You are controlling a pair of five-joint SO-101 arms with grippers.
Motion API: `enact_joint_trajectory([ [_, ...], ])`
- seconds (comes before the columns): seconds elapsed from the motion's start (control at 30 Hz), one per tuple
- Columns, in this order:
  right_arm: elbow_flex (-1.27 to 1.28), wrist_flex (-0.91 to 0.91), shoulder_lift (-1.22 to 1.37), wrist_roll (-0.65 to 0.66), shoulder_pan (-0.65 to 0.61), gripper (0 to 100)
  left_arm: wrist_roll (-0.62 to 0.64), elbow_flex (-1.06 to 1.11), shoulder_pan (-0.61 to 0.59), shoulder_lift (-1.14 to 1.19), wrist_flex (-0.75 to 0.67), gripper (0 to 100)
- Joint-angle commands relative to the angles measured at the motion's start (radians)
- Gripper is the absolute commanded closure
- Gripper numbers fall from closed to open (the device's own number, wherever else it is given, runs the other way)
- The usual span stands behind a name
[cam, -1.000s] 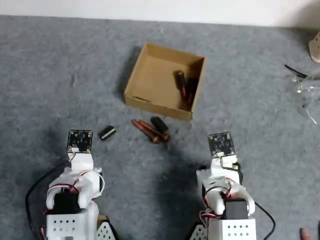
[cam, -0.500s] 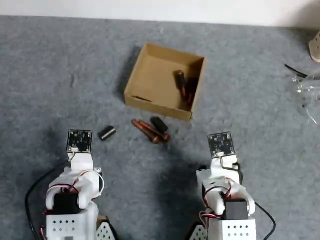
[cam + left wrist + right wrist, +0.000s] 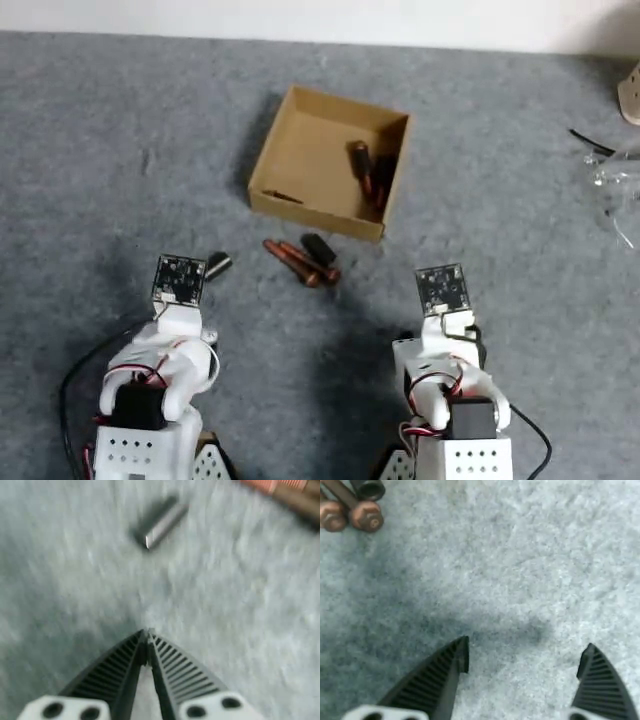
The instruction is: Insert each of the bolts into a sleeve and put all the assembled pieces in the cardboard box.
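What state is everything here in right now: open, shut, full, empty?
Box: open, holds sleeved bolts.
Bolts: two, bare, lying side by side outside the box.
Sleeve by bolts: empty, lying down.
Other sleeve: lying alone, ungripped.
Left gripper: shut, empty.
Right gripper: open, empty.

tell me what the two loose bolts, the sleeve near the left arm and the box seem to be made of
The bolts look like metal with a dull copper-brown finish, and their heads catch a faint sheen. The sleeve is dark grey and smooth with a bright streak along its side, so it is metal or hard plastic, but which is unclear. The box is matt brown cardboard with thin folded walls.
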Motion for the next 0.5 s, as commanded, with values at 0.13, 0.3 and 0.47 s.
enact_joint_trajectory([
  [0.13, 0.145, 0.016, -0.015, 0.011, 0.008, 67.7, -0.368, -0.205, -0.193, -0.015, -0.192, 99],
  [0.3, 0.145, 0.016, -0.015, 0.005, 0.007, 67.7, -0.339, -0.314, -0.193, -0.010, -0.195, 99],
  [0.47, 0.145, 0.016, -0.015, 0.005, 0.012, 67.7, -0.321, -0.414, -0.193, -0.008, -0.152, 99],
])
